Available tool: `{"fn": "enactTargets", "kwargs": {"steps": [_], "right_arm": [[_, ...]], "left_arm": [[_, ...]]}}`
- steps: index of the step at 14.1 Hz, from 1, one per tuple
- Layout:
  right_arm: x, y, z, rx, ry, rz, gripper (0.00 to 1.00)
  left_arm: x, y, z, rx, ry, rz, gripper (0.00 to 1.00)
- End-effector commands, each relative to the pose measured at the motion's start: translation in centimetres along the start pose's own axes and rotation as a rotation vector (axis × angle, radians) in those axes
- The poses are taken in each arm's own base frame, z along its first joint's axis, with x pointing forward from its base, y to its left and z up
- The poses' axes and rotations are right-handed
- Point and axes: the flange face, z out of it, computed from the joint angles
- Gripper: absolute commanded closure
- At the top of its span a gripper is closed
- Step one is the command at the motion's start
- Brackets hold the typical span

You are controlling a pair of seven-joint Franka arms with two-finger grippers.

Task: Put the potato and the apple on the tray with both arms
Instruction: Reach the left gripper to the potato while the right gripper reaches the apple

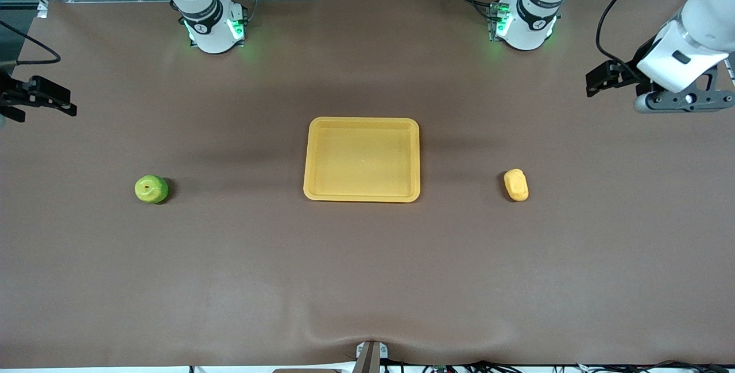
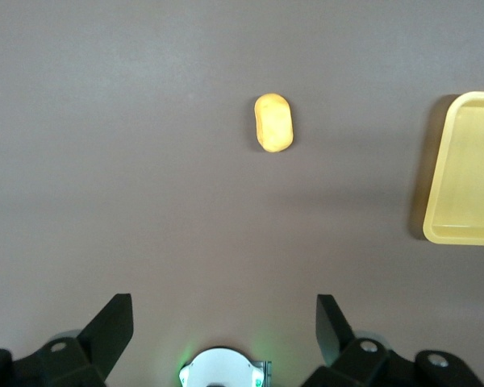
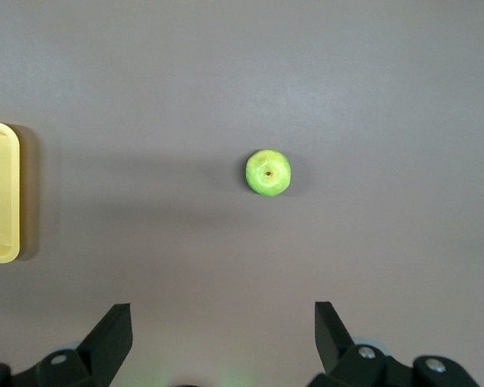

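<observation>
The yellow tray (image 1: 362,158) lies empty mid-table. The green apple (image 1: 151,189) sits on the cloth toward the right arm's end, stem dimple up. The yellow-orange potato (image 1: 516,185) lies toward the left arm's end. My left gripper (image 1: 600,81) hangs open and empty over the table's left-arm end, apart from the potato. My right gripper (image 1: 51,100) hangs open and empty over the right-arm end, apart from the apple. The left wrist view shows the potato (image 2: 273,122), a tray edge (image 2: 466,177) and my open gripper (image 2: 223,326). The right wrist view shows the apple (image 3: 268,172), a tray corner (image 3: 0,193) and my open gripper (image 3: 222,326).
A brown cloth (image 1: 367,281) covers the whole table, with a small fold (image 1: 367,335) at the edge nearest the front camera. The two arm bases (image 1: 213,26) (image 1: 525,23) stand with green lights at the edge farthest from the front camera.
</observation>
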Motion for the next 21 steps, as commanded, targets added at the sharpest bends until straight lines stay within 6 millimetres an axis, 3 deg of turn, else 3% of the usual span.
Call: {"fn": "enactTargets", "kwargs": {"steps": [1,10,15,21], "right_arm": [[1.4,0.2,0.9,-0.013,-0.015,-0.011,0.00],[4.7,1.2,6.6,-0.011,-0.081,-0.006,0.00],[6.2,1.5,8.9,-0.009,-0.087,-0.001,0.00],[7.7,1.8,12.7,-0.003,-0.124,0.001,0.00]], "left_arm": [[0.3,0.0,2.2,-0.005,0.015,-0.033,0.00],[2.8,1.1,12.3,-0.012,0.074,-0.059,0.00],[4.9,2.3,16.8,-0.030,0.074,-0.090,0.00],[5.7,3.3,22.9,-0.055,0.104,-0.082,0.00]]}}
